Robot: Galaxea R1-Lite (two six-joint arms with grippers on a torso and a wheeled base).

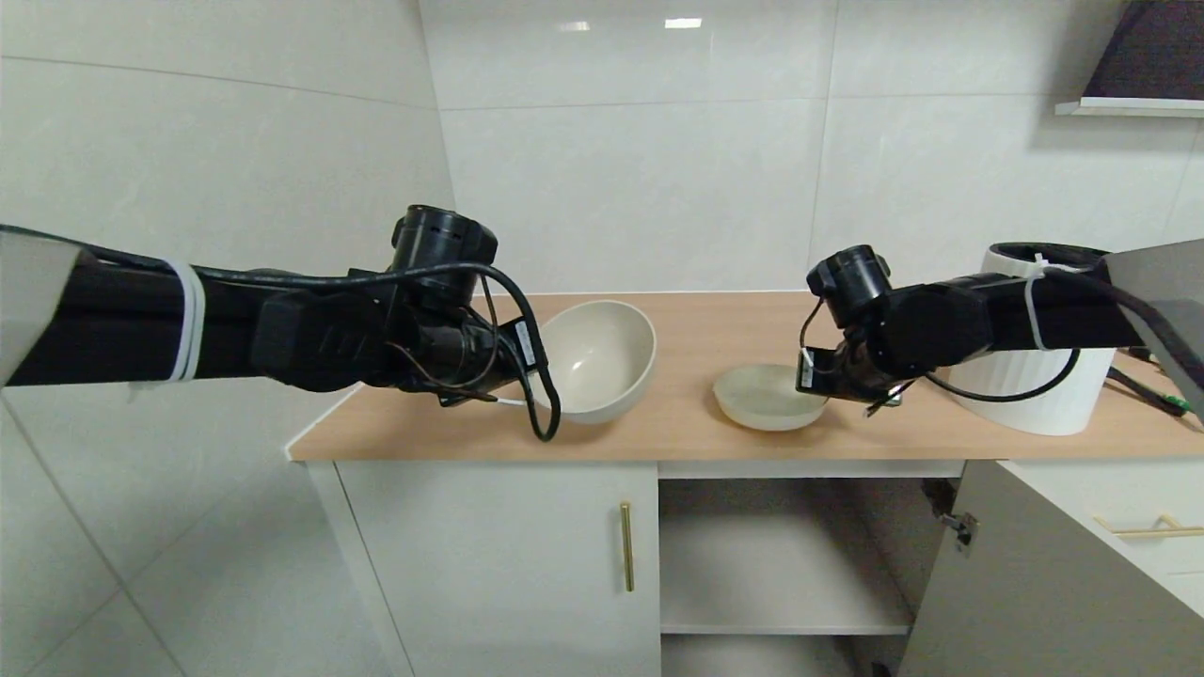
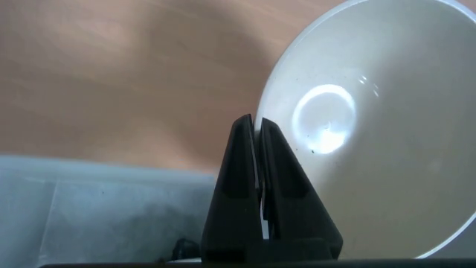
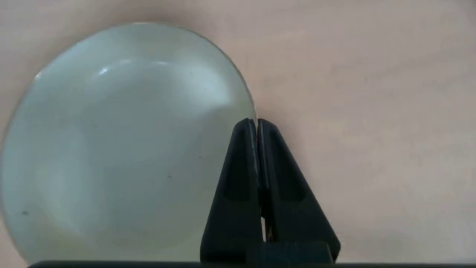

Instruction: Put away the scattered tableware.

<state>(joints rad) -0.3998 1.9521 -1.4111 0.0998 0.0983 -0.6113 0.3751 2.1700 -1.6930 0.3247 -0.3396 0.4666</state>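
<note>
The bowl (image 1: 602, 355) is tipped on the counter (image 1: 691, 324), mouth towards me. It hangs from a thin pinch on its rim, and that is my worry. My left gripper (image 2: 256, 125) has its 2 fingers clamped on just that edge, so the weight sits well out from the grip. A quick swing could make the bowl pivot or slip free and drop onto the counter. The dish (image 1: 764, 397) is the same story. It lies low on the counter beside the bowl, and my right gripper (image 3: 257, 126) is pinched shut on its near rim with very little bite. If the glossy edge slides, the dish falls.

There are 2 more hazards. The white pot (image 1: 1044, 400) stands close behind my right arm. The open shelf (image 1: 781, 574) sits under the counter lip beside a door (image 1: 978, 583) swung out, so a low carry could clip either.

The bowl's rim is between my left fingertips, with its body spreading away from them. The dish's rim is between my right fingertips, and the dish itself lies off to one side.
</note>
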